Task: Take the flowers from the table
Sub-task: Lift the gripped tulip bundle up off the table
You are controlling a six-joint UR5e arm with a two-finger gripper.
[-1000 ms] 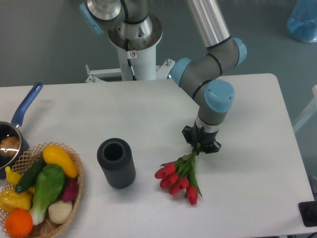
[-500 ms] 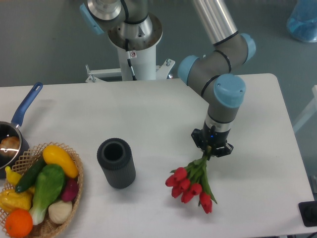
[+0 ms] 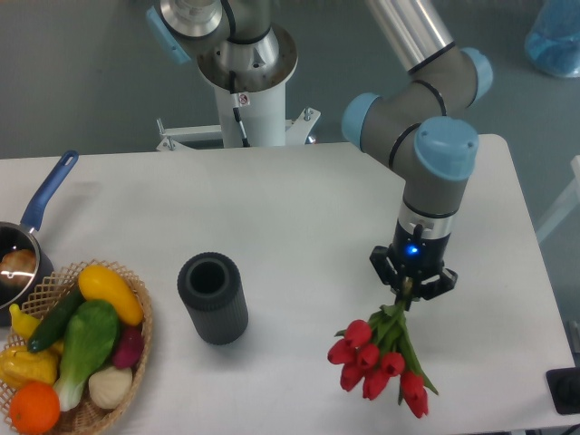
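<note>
The flowers (image 3: 379, 356), a small bunch of red tulips with green stems, hang from my gripper (image 3: 410, 288), heads down and to the left. The gripper is shut on the stem ends, pointing down over the right front part of the white table (image 3: 272, 227). The bunch looks lifted; the tulip heads are near the table's front edge. Whether the lowest heads still touch the surface I cannot tell.
A dark grey cylindrical vase (image 3: 213, 297) stands upright left of the flowers. A wicker basket (image 3: 136, 335) of vegetables sits at the front left. A blue-handled pot (image 3: 27, 245) is at the left edge. The robot base (image 3: 243, 82) stands behind the table.
The gripper has moved right and toward the front edge, carrying the flowers with it. The vase, basket and pot have not moved.
</note>
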